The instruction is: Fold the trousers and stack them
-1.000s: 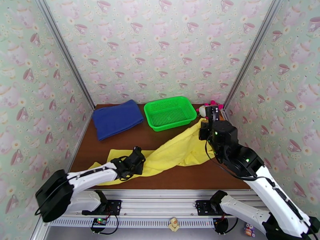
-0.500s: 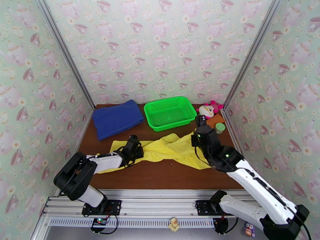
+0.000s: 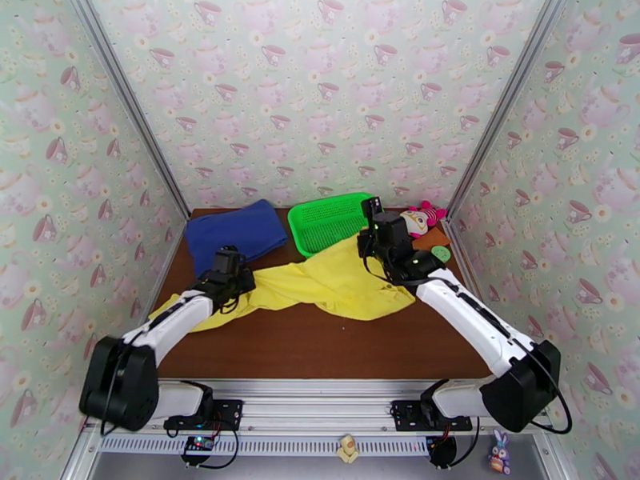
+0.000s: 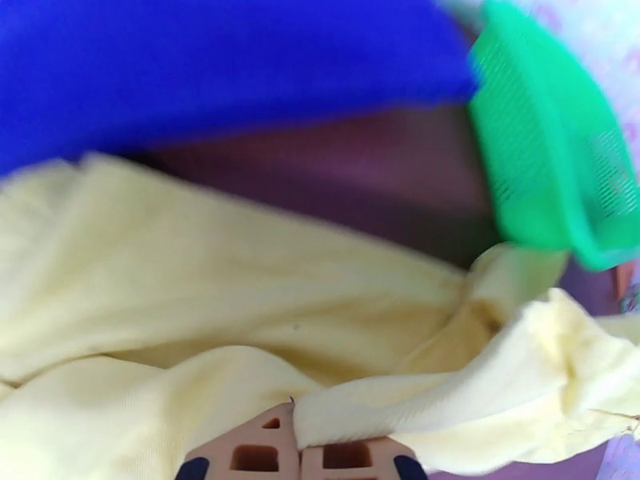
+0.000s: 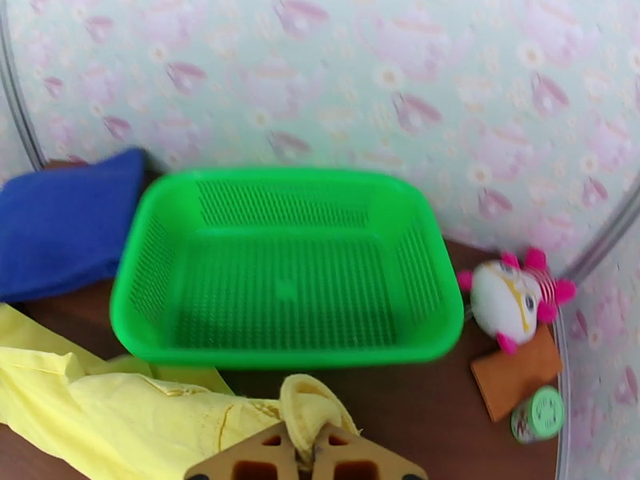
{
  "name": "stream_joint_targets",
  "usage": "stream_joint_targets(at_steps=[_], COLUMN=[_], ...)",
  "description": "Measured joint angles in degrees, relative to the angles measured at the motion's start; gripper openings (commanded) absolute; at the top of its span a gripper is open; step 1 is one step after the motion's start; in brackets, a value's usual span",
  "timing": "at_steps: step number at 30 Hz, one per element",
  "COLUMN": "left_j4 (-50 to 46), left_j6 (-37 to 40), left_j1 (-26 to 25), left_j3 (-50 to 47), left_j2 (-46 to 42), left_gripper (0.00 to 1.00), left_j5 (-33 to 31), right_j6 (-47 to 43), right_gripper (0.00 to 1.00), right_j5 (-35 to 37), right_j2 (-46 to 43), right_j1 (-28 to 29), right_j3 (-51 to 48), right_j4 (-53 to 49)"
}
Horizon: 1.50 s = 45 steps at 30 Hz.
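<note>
The yellow trousers [image 3: 320,282] lie rumpled across the middle of the table, one leg trailing toward the near left. My left gripper [image 3: 228,278] is shut on the cloth just in front of the blue cloth. In the left wrist view, a thick yellow fold [image 4: 416,402] runs out from between its fingertips [image 4: 298,462]. My right gripper [image 3: 370,238] is shut on the other end of the trousers, lifted at the basket's front rim. A yellow bunch [image 5: 308,406] is pinched at the bottom of the right wrist view by that gripper [image 5: 310,462].
A green mesh basket [image 3: 308,214] stands at the back centre, its right part hidden by my right arm. A folded dark blue cloth [image 3: 232,234] lies at the back left. A plush toy [image 5: 512,298], a brown card [image 5: 516,370] and a green lid [image 5: 540,414] sit at the back right.
Both grippers have carried the trousers toward the back. The left one went left to the blue cloth, the right one up to the basket's front rim. The cloth trailed along.
</note>
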Motion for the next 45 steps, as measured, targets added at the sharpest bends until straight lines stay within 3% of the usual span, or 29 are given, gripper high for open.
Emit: stream_joint_targets(at_steps=[4,8,11,17,20,25,29,31,39,42,45], left_j4=[-4.0,-9.1,-11.9,-19.1,-18.7,-17.2,-18.0,-18.8,-18.4,-18.8,-19.0], left_j6=[1.1,1.2,0.4,-5.9,-9.1,-12.9,-12.9,-11.9,-4.2,-1.7,0.3], left_j1=[4.0,0.9,-7.3,-33.0,-39.3,-43.9,-42.1,-37.8,-11.5,-6.3,-5.4], left_j3=[3.2,1.6,-4.6,-13.5,-14.6,-17.3,-16.5,-14.1,-4.1,1.6,6.1], left_j2=[-12.9,-20.6,-24.9,-22.5,-18.0,-15.5,-17.6,-18.0,-16.7,-15.1,-16.8], left_gripper=[0.0,0.0,0.0,0.0,0.0,0.0,0.0,0.0,0.0,0.0,0.0], left_j5=[-1.9,-0.6,0.3,-4.0,-6.3,-9.2,-11.5,-12.1,-5.7,-2.9,-0.8], right_j6=[-1.0,0.8,6.0,22.3,30.1,37.9,36.7,34.6,20.6,14.4,10.1], right_gripper=[0.0,0.0,0.0,0.0,0.0,0.0,0.0,0.0,0.0,0.0,0.0], right_j5=[-4.6,-2.4,6.5,21.2,23.8,25.4,25.5,24.4,15.2,9.0,1.6], right_j2=[-3.2,-11.3,-19.6,-29.4,-33.8,-44.3,-44.9,-40.7,-9.2,1.6,4.1], right_j1=[0.2,0.3,0.3,0.0,0.0,0.0,0.0,0.0,0.0,0.0,0.0], right_j3=[4.0,-1.5,-11.4,-30.8,-35.2,-38.6,-37.7,-34.8,-9.3,3.8,10.6], right_j4=[1.6,0.1,-4.7,-20.8,-27.1,-29.9,-28.9,-27.8,-19.4,-18.0,-15.6])
